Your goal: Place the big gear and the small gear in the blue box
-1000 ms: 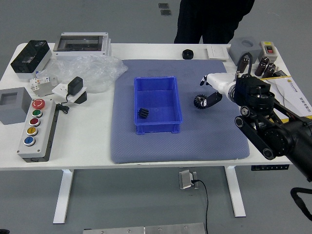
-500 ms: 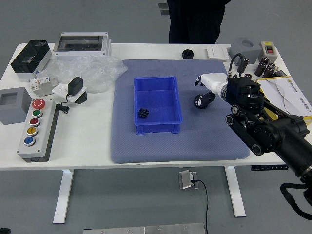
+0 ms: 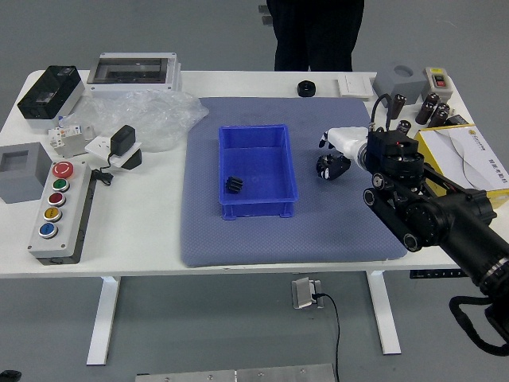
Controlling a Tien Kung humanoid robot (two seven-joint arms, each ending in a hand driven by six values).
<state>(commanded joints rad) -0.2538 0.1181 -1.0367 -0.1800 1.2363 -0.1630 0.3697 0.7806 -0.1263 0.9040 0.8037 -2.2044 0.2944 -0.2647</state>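
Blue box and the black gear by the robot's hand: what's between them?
Just bare mat separates the blue box from that gear, as the head view shows.

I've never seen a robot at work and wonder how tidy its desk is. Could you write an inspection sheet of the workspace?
Surface: white table with a grey-blue mat.
Job's things: small gear inside the blue box; big gear outside it.
Clutter: clear plastic, button panel.
Hands: right hand at the big gear, grip unclear; left, perhaps a dark sliver lower left.
Cables: black one below the near edge.
Surroundings: person beyond the table.
Spills: nothing seen.
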